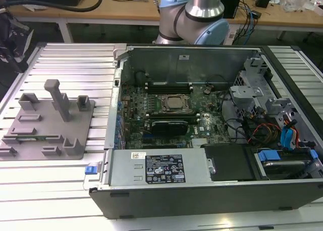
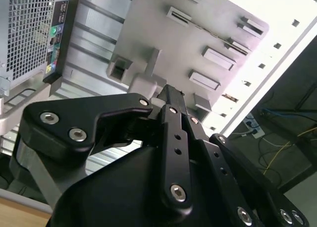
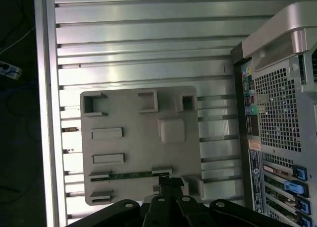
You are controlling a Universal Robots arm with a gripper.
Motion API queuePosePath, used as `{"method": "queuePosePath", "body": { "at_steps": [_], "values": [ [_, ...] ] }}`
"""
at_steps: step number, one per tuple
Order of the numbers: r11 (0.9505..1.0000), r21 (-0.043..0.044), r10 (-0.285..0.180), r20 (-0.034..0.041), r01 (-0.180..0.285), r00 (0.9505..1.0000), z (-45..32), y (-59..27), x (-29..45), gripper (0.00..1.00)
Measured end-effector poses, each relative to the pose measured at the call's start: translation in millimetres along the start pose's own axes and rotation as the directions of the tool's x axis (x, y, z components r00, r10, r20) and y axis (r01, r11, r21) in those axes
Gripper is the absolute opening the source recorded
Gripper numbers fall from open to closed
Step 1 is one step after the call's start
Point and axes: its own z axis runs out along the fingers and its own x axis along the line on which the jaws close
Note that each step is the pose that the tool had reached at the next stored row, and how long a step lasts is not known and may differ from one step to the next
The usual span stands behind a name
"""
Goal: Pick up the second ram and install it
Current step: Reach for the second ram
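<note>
The second ram [image 3: 130,175] is a thin green stick standing on its long edge in slots of the grey tray [image 3: 143,138], near one tray edge. In the exterior view the ram [image 1: 46,137] sits at the tray's [image 1: 50,117] front, on the exterior view's left of the open computer case [image 1: 126,79]. My gripper [image 3: 171,181] hangs well above the tray, its fingertips pressed together with nothing between them, just beside the ram's end in the first wrist view. The gripper [image 2: 171,94] also appears in the second wrist view, over the tray [image 2: 163,43].
Inside the case, the motherboard carries a CPU socket [image 1: 175,104] with long black memory slots [image 1: 169,84] behind it and a power supply [image 1: 161,168] in front. Drive cages and cables [image 1: 272,125] fill the right side. The arm's base [image 1: 194,16] stands behind the case. The tray has upright blocks [image 1: 58,97].
</note>
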Motion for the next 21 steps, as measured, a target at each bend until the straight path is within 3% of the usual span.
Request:
{"method": "queuePosePath", "body": {
  "at_steps": [9, 14, 17, 18, 19, 20, 21],
  "values": [
    [1.0, -0.0005, 0.0, 0.0071, 0.0, 1.0, -1.6, -2.4, 32.3, 0.08],
    [1.0, 0.0007, 0.0, 0.0045, 0.0, 1.0, 12.1, -3.4, 36.2, 0.08],
    [1.0, 0.0021, 0.0, 0.0037, 0.0, 1.0, 12.4, -3.6, 36.1, 0.08],
    [1.0, 0.0033, 0.0, -0.0017, 0.0, 1.0, 13.0, -3.6, 36.0, 0.08],
    [1.0, 0.0048, 0.001, -0.0208, -0.001, 0.9998, 13.6, -3.6, 36.1, 0.08],
    [1.0, 0.0091, 0.003, -0.0766, -0.003, 0.9971, 15.2, -3.8, 35.3, 0.08],
    [0.9999, 0.0103, 0.004, -0.0912, -0.003, 0.9958, 15.6, -3.8, 35.2, 0.08]
  ]
}}
